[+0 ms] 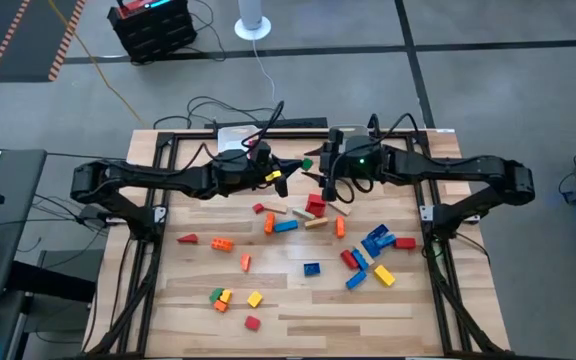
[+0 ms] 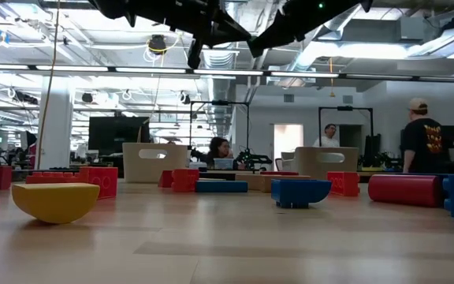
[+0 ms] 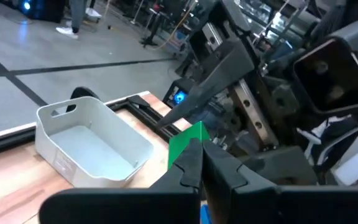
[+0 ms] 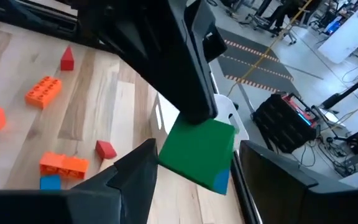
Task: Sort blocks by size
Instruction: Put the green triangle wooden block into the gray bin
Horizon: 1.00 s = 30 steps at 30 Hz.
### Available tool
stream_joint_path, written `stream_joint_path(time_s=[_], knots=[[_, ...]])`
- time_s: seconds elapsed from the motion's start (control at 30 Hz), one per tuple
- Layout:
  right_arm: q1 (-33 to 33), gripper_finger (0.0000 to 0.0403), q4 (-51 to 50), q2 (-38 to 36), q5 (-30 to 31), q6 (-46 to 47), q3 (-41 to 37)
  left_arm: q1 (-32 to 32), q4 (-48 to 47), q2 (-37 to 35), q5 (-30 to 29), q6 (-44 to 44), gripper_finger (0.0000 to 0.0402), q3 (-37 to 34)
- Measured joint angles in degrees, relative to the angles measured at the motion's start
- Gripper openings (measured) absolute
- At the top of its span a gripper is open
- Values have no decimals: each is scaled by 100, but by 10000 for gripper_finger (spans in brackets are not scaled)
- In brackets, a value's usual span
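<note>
A green block [image 4: 197, 151] with a blue part on its underside hangs high over the table's far middle, and my left gripper [image 3: 199, 146] is shut on it. In the high view the green block [image 1: 307, 163] sits between the two grippers. My right gripper [image 4: 194, 163] stands open, one finger on either side of the block, with small gaps showing on both sides. Several other blocks [image 1: 313, 215] in red, orange, yellow, blue and tan lie scattered on the wooden table [image 1: 298, 310]. My left gripper pinches the green block by its upper edge [image 4: 194, 124] between its two fingers [image 4: 188, 74]. The fingers come at it about level from the table's left. The block is lifted clear of the table and tilted.
A pale plastic bin [image 3: 92, 143] stands on the table at its far side, below and behind the held block. The low view shows a yellow block [image 2: 53, 201], a blue block [image 2: 302, 192] and a red cylinder [image 2: 404, 189]. People stand in the room beyond.
</note>
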Motion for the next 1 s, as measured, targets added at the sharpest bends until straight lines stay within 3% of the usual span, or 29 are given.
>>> stream_joint_path(time_s=[0.17,0.37,0.53,0.67,0.77,1.0], knots=[[-56,238,47,0,-1,19,0,-13,116,110,74,-53,0,2],[-122,163,-261,-4,1,84,0,-15,164,120,119,-58,0,2],[-123,163,-456,-4,43,164,0,-17,142,121,123,-244,0,0],[-231,163,-985,-37,461,127,0,30,-162,92,131,-591,8,0],[-567,169,-1622,-54,469,388,0,63,-462,0,236,-715,38,-2],[-1695,167,-2927,-57,444,1635,0,74,-1446,-253,254,-739,154,-2]])
